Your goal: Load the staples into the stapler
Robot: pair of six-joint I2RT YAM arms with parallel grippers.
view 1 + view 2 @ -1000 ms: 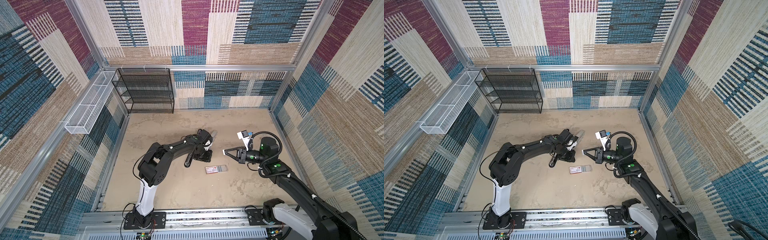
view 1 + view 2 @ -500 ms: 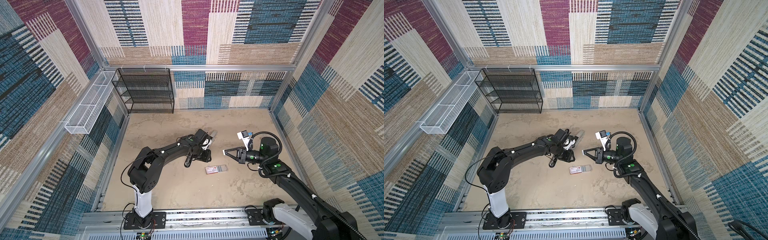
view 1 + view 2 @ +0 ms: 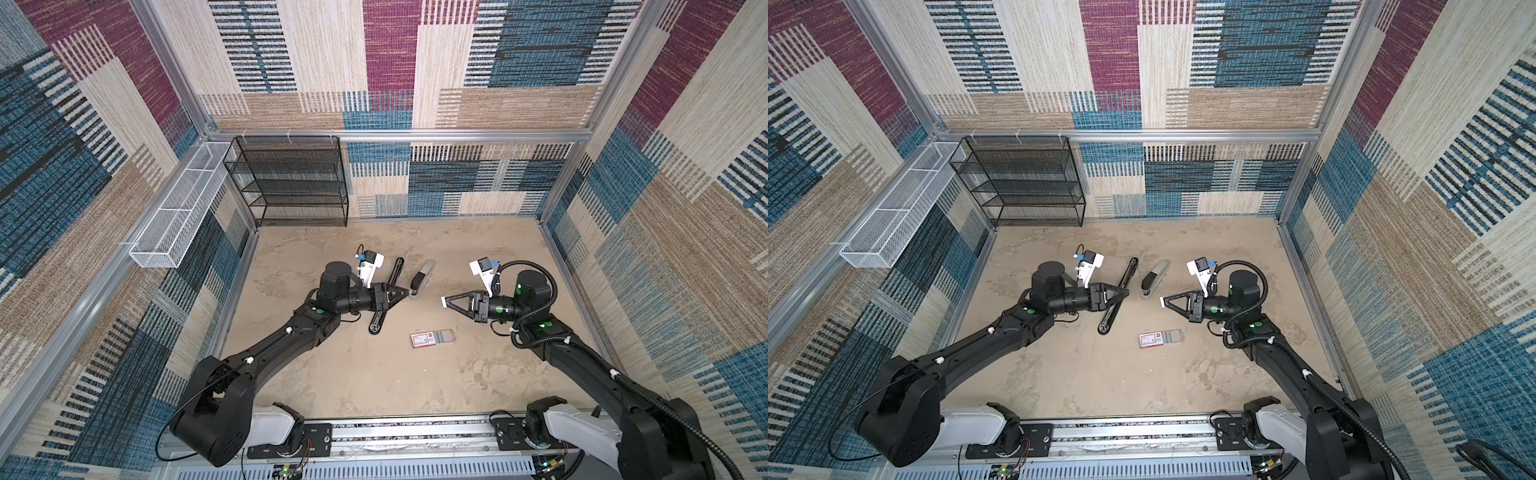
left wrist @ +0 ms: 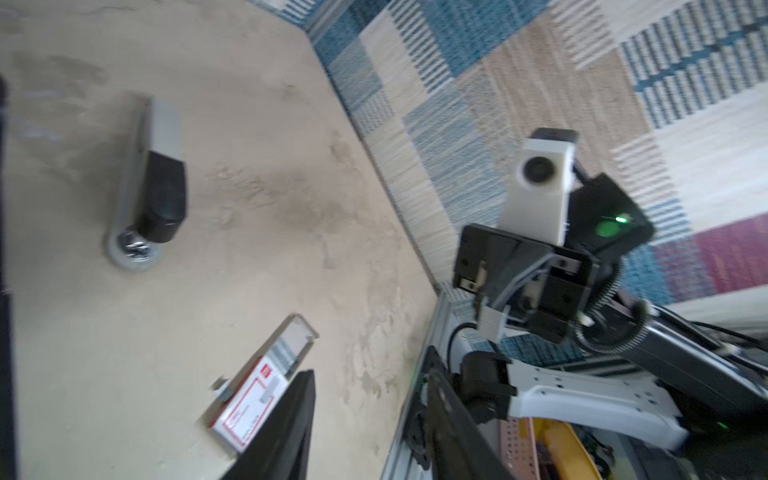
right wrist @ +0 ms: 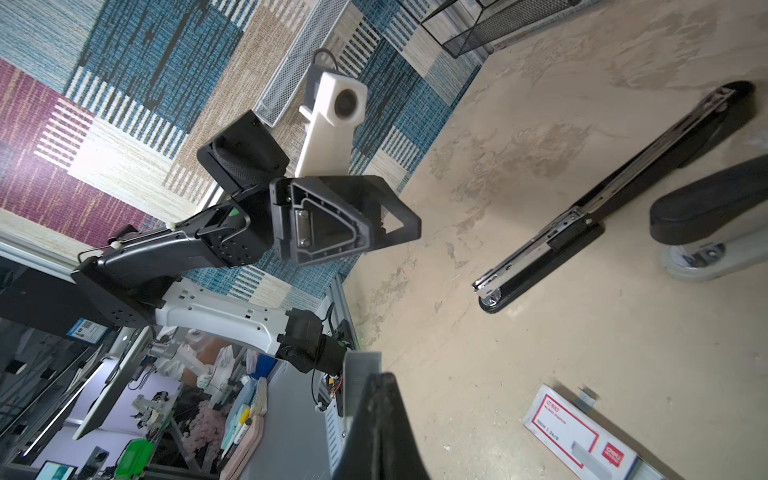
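A long black stapler [image 3: 384,297] [image 5: 602,212] lies opened out flat on the floor, its metal channel showing. My left gripper [image 3: 404,293] [image 3: 1124,296] [image 4: 370,372] hovers over its middle, open and holding nothing. To the right, my right gripper [image 3: 444,300] [image 3: 1163,300] [image 5: 380,376] is shut on a ribbed silvery strip of staples [image 5: 359,374], held above the floor. The red-and-white staple box [image 3: 423,339] [image 3: 1151,340] [image 4: 249,407] [image 5: 582,432] lies between the arms, its grey tray [image 3: 444,335] slid partly out.
A grey stapler with a black top [image 3: 422,277] [image 3: 1154,279] [image 4: 145,187] [image 5: 698,232] lies beside the black one. A black mesh shelf [image 3: 299,183] stands at the back left, a white wire basket [image 3: 178,208] hangs on the left wall, and the arm bases sit on the front rail [image 3: 415,432].
My left gripper has opened and risen well up from beside the black stapler, its elbow sinking lower. The right arm with its staples has not moved.
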